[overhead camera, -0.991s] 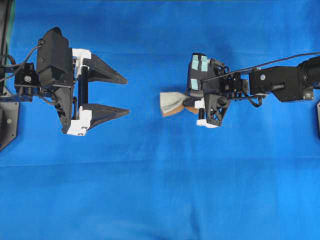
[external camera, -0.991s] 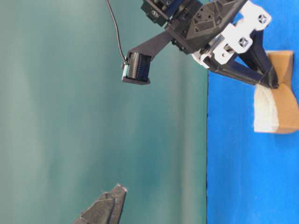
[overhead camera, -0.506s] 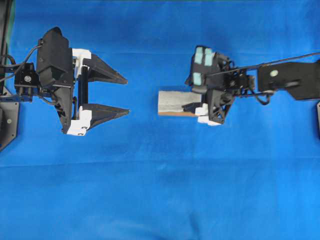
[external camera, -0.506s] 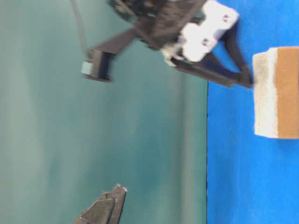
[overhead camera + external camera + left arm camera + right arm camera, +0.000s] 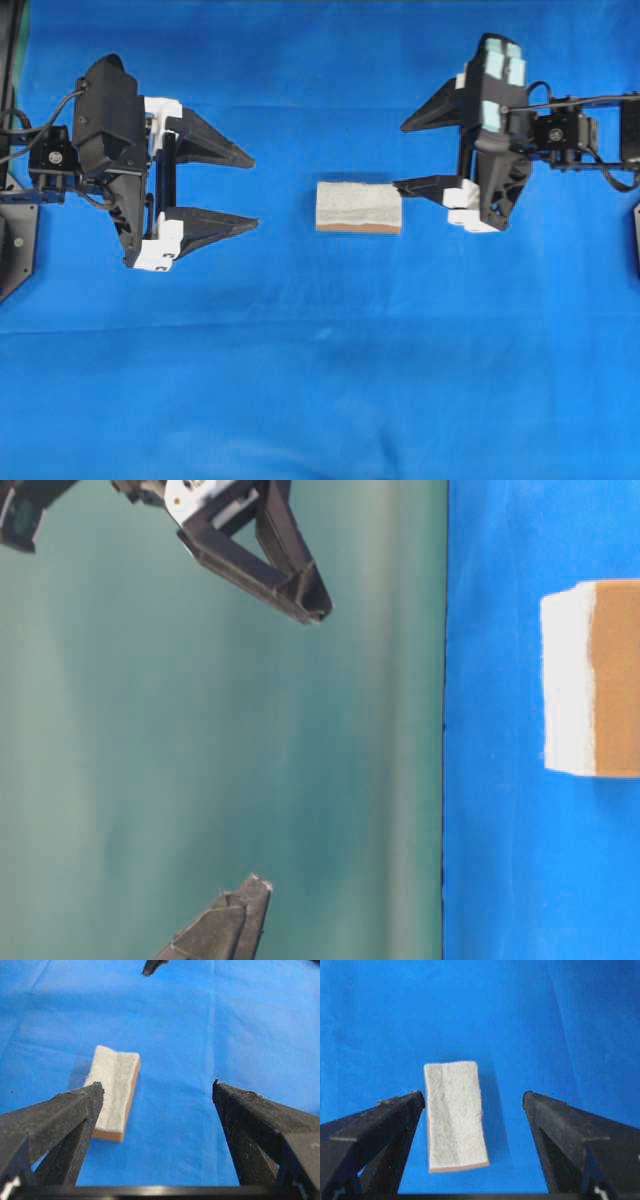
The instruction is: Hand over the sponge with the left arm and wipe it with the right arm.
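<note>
The sponge lies flat on the blue cloth at mid-table, fuzzy grey-white side up, and nothing holds it. It also shows in the table-level view, the left wrist view and the right wrist view. My left gripper, with the plain black housing, is open and empty to the left of the sponge, apart from it. My right gripper, with pale blue-green patches, is open and empty. It is raised above the cloth just right of the sponge.
The blue cloth covers the whole table. A teal backdrop stands behind it in the table-level view. One right finger and one left fingertip show against that backdrop.
My right gripper has let go of the sponge, opened, and lifted back to the right. The sponge now lies flat on the cloth. The left arm has not moved.
</note>
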